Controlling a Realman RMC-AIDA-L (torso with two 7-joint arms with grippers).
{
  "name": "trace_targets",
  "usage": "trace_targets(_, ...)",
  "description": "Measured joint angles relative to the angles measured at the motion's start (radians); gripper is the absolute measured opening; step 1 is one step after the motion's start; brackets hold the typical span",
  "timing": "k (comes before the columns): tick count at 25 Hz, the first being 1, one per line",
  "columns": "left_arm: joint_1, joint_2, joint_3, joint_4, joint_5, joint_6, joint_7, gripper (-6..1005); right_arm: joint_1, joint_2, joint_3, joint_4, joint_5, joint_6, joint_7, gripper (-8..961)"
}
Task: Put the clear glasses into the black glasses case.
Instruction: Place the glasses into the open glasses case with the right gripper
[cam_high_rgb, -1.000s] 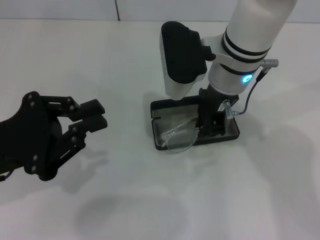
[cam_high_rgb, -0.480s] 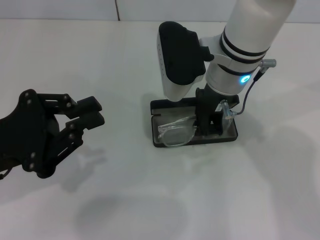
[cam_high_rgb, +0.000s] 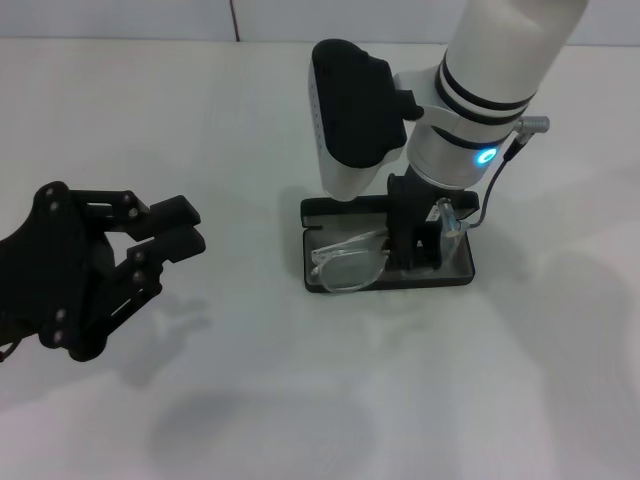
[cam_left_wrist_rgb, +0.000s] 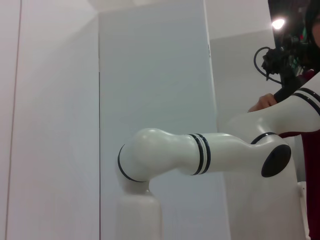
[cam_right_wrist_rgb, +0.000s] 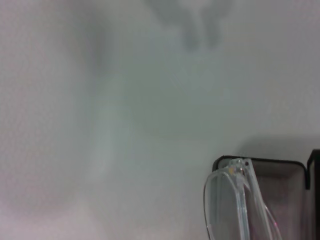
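Note:
The black glasses case (cam_high_rgb: 322, 209) lies open on the white table in the head view, grey lining up. The clear glasses (cam_high_rgb: 348, 266) rest tilted across both halves of the case, one lens at its front left corner. My right gripper (cam_high_rgb: 414, 246) reaches down into the case and is shut on the middle of the clear glasses. In the right wrist view, one end of the clear glasses (cam_right_wrist_rgb: 235, 200) sits over a corner of the black glasses case (cam_right_wrist_rgb: 272, 161). My left gripper (cam_high_rgb: 178, 226) hovers far to the left, part open and holding nothing.
The white table (cam_high_rgb: 300, 400) spreads all around the case, with a wall seam at the back. The left wrist view shows only a white robot arm (cam_left_wrist_rgb: 200, 155) against a wall and part of a person (cam_left_wrist_rgb: 305, 95).
My right gripper has carried the clear glasses left and back, so the lens that overhung the case's front edge now sits inside it. The left gripper has barely moved.

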Motion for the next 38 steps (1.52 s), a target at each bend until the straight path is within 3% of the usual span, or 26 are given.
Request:
trace_targets(10,0.003,0.003,-0.002,0.000,-0.003,0.002,0.001,168,-0.042,0.000,0.004,-0.079,-0.063,-0.008,0.054,104)
trace_targets(38,0.004,-0.001,-0.002,0.000,0.003,0.002,0.002,170,-0.050,0.000,0.001,-0.063,-0.064,-0.017,0.072,109)
